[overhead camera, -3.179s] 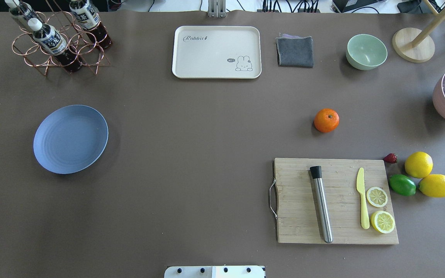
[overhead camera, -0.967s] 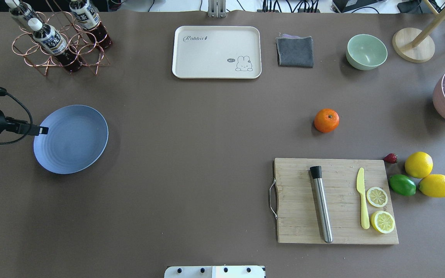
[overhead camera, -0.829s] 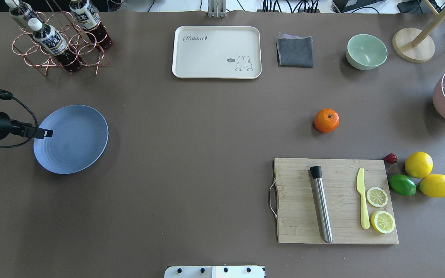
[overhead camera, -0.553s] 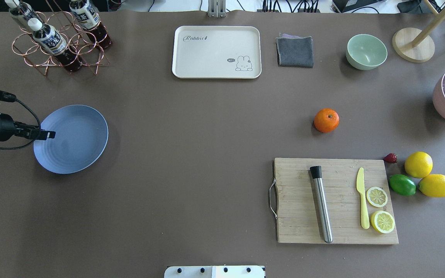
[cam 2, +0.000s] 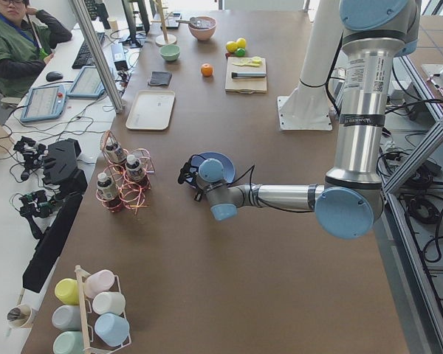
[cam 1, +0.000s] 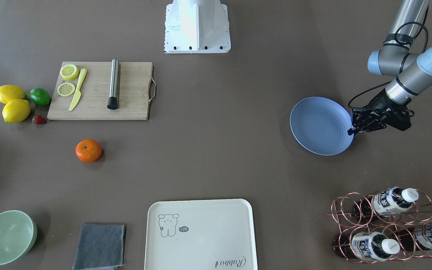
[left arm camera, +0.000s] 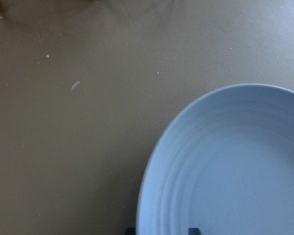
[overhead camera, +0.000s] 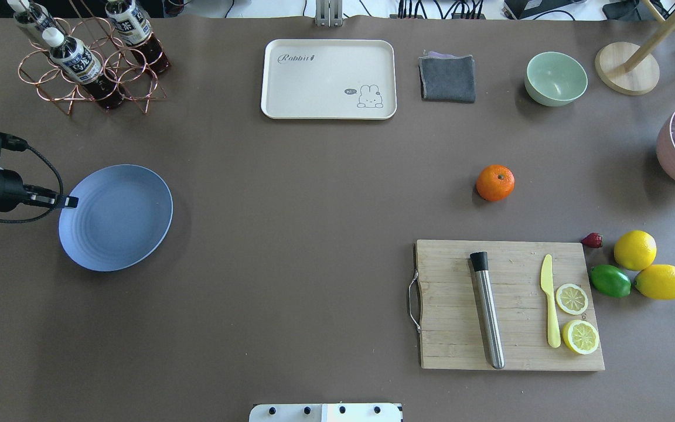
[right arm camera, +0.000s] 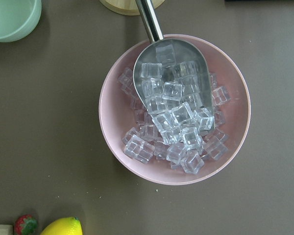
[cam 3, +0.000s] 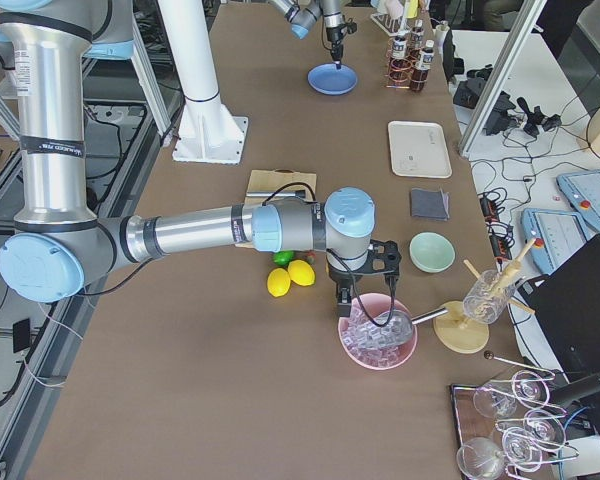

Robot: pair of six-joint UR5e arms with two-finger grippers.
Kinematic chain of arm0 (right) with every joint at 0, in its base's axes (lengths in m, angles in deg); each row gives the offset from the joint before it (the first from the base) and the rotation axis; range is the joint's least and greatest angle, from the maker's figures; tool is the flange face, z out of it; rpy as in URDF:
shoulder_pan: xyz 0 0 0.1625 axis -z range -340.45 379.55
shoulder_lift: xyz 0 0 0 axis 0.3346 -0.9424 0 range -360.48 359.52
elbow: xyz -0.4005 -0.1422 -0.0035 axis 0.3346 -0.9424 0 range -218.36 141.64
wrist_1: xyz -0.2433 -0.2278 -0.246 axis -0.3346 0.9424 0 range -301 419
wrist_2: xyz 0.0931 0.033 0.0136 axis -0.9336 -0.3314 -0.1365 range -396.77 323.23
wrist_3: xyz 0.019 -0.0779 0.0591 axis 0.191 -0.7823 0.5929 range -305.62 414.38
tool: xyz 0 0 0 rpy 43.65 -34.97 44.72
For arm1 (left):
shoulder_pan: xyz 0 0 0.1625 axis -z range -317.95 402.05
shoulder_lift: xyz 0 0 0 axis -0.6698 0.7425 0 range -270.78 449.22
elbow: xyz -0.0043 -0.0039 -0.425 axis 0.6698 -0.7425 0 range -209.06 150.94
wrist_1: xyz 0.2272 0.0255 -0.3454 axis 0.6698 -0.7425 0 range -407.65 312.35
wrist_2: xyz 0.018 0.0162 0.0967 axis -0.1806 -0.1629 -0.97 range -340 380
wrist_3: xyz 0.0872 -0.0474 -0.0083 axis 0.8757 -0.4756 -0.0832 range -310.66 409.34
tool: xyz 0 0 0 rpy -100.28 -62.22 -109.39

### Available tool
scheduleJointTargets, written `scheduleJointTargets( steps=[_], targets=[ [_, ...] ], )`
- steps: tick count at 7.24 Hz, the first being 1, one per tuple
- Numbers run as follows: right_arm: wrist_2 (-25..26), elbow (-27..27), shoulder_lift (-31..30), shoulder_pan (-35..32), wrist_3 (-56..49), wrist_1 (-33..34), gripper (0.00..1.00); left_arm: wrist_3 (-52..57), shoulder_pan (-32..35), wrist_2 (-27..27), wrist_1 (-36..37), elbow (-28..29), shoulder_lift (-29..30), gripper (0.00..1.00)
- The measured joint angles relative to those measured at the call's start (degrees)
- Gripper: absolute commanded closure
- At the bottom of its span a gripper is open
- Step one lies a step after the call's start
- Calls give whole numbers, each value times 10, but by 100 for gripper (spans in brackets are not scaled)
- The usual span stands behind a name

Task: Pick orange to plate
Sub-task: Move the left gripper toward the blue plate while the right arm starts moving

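Note:
The orange (overhead camera: 495, 183) (cam 1: 88, 150) lies alone on the brown table, right of centre and just beyond the cutting board. Far to its left sits the blue plate (overhead camera: 120, 223) (cam 1: 319, 125) (left arm camera: 235, 171). My left gripper (overhead camera: 70, 202) (cam 1: 351, 131) is at the plate's left rim. In the left wrist view one fingertip (left arm camera: 130, 230) shows outside the rim and the other over the plate, shut on the rim. My right gripper (cam 3: 352, 298) hangs over the pink ice bowl, far from the orange. It is open.
A cutting board (overhead camera: 454, 305) with a muddler, a knife and lemon slices lies near the orange. Two lemons (overhead camera: 634, 249), a lime and a strawberry sit beside it. Behind are a cream tray (overhead camera: 329, 79), a grey cloth, a green bowl and a bottle rack (overhead camera: 88, 64). The ice bowl (right arm camera: 117, 98) is at the far right.
My left arm came in from the left and reached the plate's left rim. The plate has shifted slightly right and toward the robot. The orange has not moved.

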Motion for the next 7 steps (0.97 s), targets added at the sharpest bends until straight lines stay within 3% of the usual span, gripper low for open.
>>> scheduleJointTargets(
  steps=[3,4,5,7],
  targets=[
    [-6,5,17,6,11,1,0,-19,82,123,96,-16,65,100],
    [-18,10,22,17,23,0,0,-31,95,138,139,-42,83,100],
    [-26,20,29,36,59,0,0,-58,90,126,168,-71,97,100],
    [-15,39,61,95,160,-1,0,-143,20,41,195,-126,117,100]
  ],
)
